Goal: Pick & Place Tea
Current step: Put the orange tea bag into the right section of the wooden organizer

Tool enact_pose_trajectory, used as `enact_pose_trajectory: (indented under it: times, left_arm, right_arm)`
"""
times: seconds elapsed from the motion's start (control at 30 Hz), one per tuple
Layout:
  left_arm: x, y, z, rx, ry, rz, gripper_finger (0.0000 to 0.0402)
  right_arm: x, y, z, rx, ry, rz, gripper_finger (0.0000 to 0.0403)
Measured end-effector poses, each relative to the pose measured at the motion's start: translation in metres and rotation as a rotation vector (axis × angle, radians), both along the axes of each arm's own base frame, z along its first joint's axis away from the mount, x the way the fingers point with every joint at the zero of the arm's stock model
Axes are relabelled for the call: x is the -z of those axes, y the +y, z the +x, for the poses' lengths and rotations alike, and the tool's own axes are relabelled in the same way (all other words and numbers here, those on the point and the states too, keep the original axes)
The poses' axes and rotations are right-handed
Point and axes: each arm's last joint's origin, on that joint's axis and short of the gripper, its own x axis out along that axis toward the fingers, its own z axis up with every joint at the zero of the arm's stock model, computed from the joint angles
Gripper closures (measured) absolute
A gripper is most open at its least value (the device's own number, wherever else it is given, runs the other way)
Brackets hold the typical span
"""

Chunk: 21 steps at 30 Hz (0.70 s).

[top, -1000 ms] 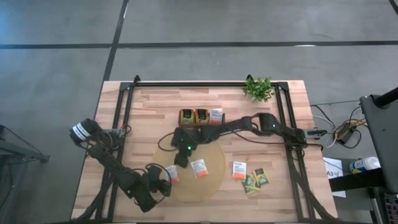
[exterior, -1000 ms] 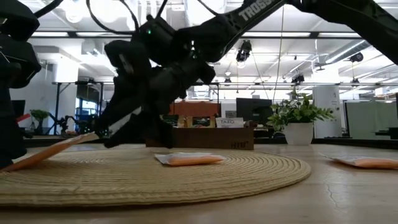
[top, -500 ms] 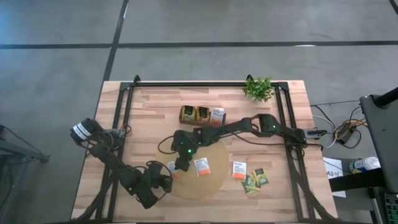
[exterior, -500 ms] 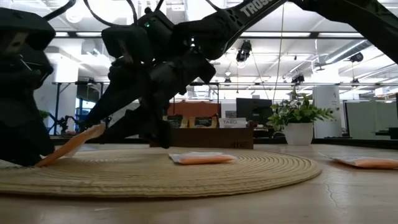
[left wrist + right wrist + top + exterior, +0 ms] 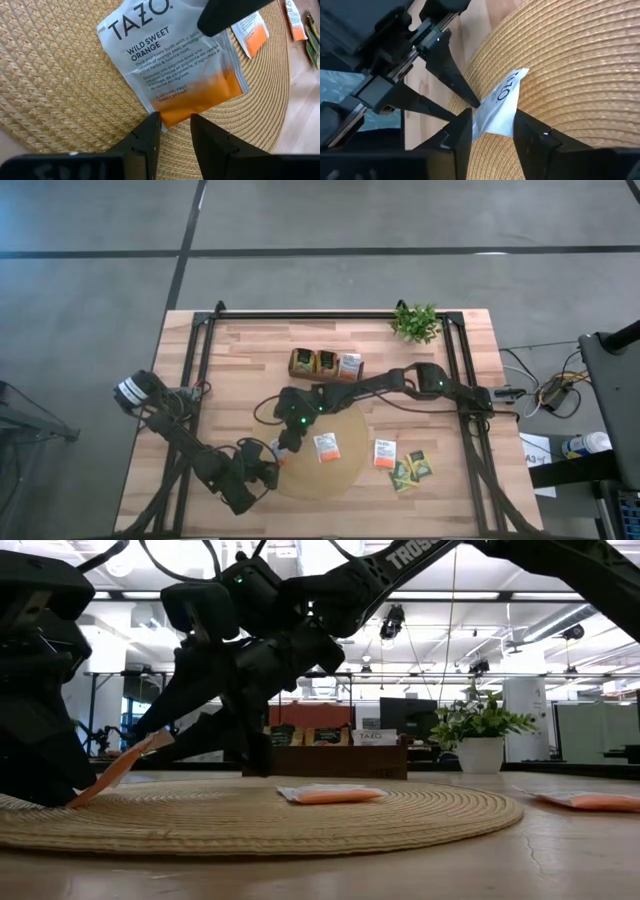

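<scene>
White-and-orange square tea sachet (image 5: 175, 70) stands tilted on the round woven tan mat's (image 5: 345, 475) left edge, between both — left gripper (image 5: 172, 120) jaws clamp its orange corner, right gripper (image 5: 492, 117) jaws still closing around its opposite edge — likely a handover.

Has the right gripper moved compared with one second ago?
Barely. In the high view the right gripper has stayed almost in place, at the round mat's edge.

Four white-orange sachets (image 5: 324, 447), one mat (image 5: 345, 465)
</scene>
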Motion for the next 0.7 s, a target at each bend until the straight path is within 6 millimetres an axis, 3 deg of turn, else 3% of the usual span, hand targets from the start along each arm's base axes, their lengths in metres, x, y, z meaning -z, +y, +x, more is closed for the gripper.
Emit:
enact_pose_trajectory:
  times: [0.43, 0.7]
  left_arm:
    - [-0.004, -0.001, 0.003, -0.024, -0.039, 0.021, 0.0289]
    - [-0.031, -0.011, 0.012, -0.05, -0.152, 0.023, 0.0289]
  right_arm:
    - [0.001, 0.002, 0.0, 0.004, -0.015, -0.034, 0.0385]
    - [-0.012, -0.003, -0.001, -0.002, -0.072, -0.149, 0.0394]
